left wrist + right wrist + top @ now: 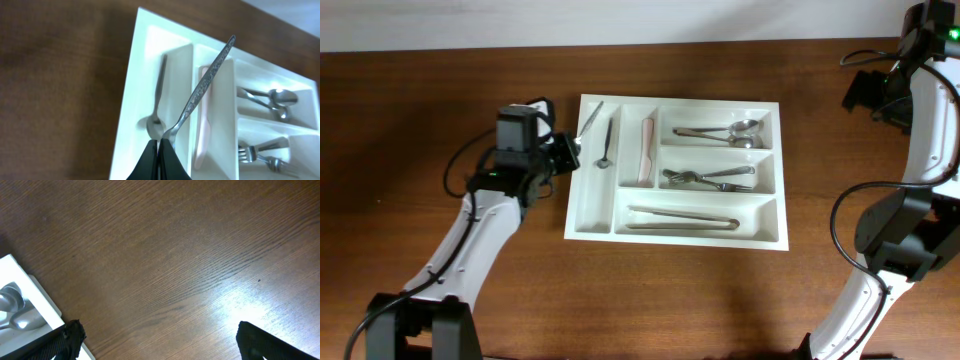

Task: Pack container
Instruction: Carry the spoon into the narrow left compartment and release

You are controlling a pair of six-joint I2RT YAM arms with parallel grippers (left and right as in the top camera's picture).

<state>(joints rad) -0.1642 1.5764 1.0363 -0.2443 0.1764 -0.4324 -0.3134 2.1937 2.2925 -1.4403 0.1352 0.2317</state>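
Pinching embossed metal utensil [202, 87], left hand [159, 150], glossy white rectangular tray [131, 85]

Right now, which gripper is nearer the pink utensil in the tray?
Left. The left gripper hangs over the tray's left edge, near the pink utensil; the right gripper is off past the tray's right side.

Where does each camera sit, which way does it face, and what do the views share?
Overhead: above the table, facing straight down on the cutlery tray; left arm and right arm show.
Left wrist: on the left arm, facing along its shut left fingers, which pinch a patterned utensil over the tray.
Right wrist: on the right arm, facing down at bare table; open right fingers flank the bottom edge.
Shared: the spoons in the tray's corner compartment appear in all three.
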